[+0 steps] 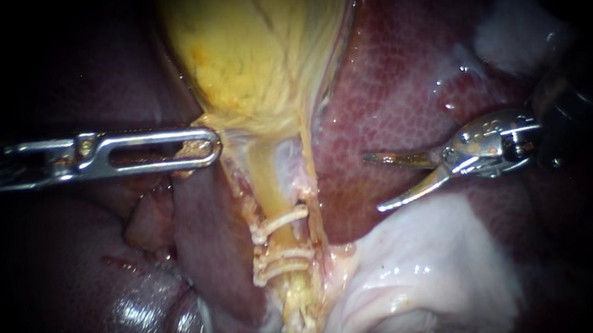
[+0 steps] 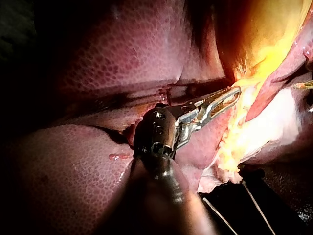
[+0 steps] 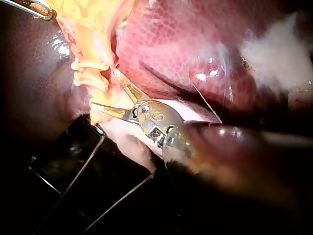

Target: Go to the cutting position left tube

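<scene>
Endoscope view: the right instrument (image 1: 373,183) is hovering at right centre, jaws gaping, well apart from the clipped tube (image 1: 284,238) running down lower centre. At left, the left instrument (image 1: 210,149) is clamping the gallbladder (image 1: 253,44) at its base.

Yellow tube (image 1: 275,196), running down from gallbladder (image 1: 260,50), pale clips (image 1: 283,255) across it

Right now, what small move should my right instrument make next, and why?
Probably ease the silver right instrument toward the pale yellow tube: its jaws stand open over the dark red liver, clear of the tube, and the gap between the white clips looks like the cutting spot.
</scene>
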Controlling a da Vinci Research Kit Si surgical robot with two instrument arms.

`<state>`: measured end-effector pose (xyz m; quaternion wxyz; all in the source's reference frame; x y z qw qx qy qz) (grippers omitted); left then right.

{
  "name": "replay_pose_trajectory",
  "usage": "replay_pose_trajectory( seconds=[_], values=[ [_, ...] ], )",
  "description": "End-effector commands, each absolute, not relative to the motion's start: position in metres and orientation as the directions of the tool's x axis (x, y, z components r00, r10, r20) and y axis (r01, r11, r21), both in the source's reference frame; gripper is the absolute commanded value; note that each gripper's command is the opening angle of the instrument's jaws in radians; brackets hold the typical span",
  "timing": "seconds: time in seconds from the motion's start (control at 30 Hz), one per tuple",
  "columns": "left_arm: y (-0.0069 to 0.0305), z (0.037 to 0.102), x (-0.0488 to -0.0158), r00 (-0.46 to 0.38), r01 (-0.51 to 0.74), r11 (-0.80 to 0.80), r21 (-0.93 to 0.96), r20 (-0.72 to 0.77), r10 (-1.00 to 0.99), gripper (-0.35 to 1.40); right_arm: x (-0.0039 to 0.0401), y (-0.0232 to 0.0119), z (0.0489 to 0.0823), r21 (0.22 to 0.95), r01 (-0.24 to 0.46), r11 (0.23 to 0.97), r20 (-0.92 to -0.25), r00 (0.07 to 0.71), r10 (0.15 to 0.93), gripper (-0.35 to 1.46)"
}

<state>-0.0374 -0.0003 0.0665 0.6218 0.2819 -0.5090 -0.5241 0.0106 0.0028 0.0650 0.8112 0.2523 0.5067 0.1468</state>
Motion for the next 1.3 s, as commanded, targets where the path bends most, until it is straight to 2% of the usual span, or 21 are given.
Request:
replay_pose_trajectory(
  seconds=[0.03,0.23,0.5,0.9,1.3],
  values=[
    [-0.0002,0.0665,-0.0374,-0.068,0.364,0.292,0.884,0.338,-0.939,-0.35,0.0107,0.0027,0.0651,0.557,0.017,0.83,-0.748,0.444,0.493,1.43],
    [-0.0002,0.0664,-0.0372,-0.07,0.368,0.291,0.883,0.338,-0.938,-0.35,0.012,0.0014,0.0663,0.557,0.048,0.829,-0.756,0.443,0.482,1.43],
    [0.0,0.0663,-0.0365,-0.072,0.371,0.289,0.883,0.337,-0.939,-0.35,0.0148,-0.0018,0.07,0.605,0.093,0.791,-0.733,0.453,0.508,1.43],
    [0.0003,0.0659,-0.0355,-0.077,0.377,0.29,0.88,0.341,-0.937,-0.35,0.0168,-0.0052,0.0737,0.647,0.116,0.753,-0.692,0.505,0.516,1.43],
    [0.0001,0.0656,-0.0352,-0.075,0.378,0.295,0.878,0.346,-0.935,-0.35,0.0178,-0.006,0.0766,0.679,0.113,0.726,-0.662,0.522,0.538,1.41]
  ],
)
